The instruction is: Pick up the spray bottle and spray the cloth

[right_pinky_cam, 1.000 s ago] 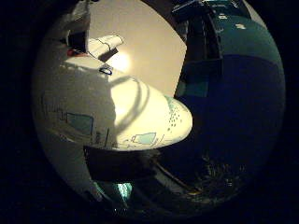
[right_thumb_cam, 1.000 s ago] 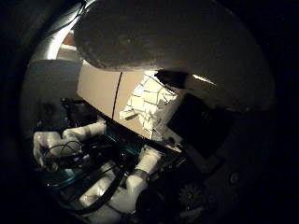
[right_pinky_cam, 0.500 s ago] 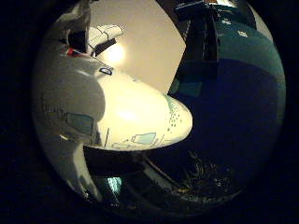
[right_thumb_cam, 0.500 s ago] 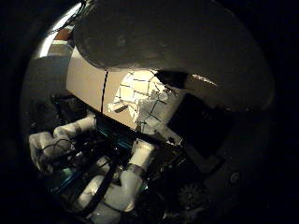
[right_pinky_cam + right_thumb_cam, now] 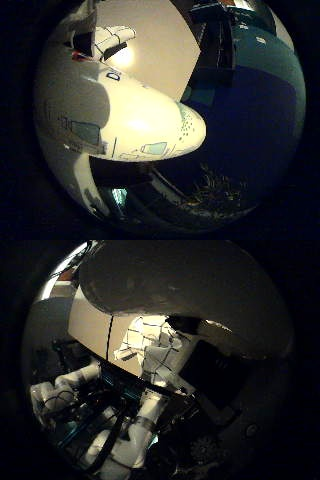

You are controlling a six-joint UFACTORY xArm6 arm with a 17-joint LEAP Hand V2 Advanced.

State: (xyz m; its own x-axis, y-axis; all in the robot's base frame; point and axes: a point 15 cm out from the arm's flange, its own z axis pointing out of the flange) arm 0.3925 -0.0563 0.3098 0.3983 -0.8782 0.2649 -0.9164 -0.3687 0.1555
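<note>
A white spray bottle (image 5: 110,105) with a pale label fills much of the little finger side palm view, close against the palm. The checked cloth shows over the tan table (image 5: 165,45). In the thumb side palm view the bottle's rounded body (image 5: 180,290) is close to the palm. Beyond it a crumpled white cloth (image 5: 150,340) lies on the tan table. White robot arms stand past the table's edge, and my hand is shut on the bottle.
A dark part of my hand shows in front of the cloth. A seam (image 5: 108,335) runs across the table top. Blue floor (image 5: 250,120) lies past the table's edge, with dark shelving (image 5: 225,30) and a leafy thing (image 5: 215,185) further off.
The whole picture has shifted a little, so the hand has moved with the bottle. The fingers' shadow on the bottle has gone. The cloth looks spread a little further left in the thumb side palm view.
</note>
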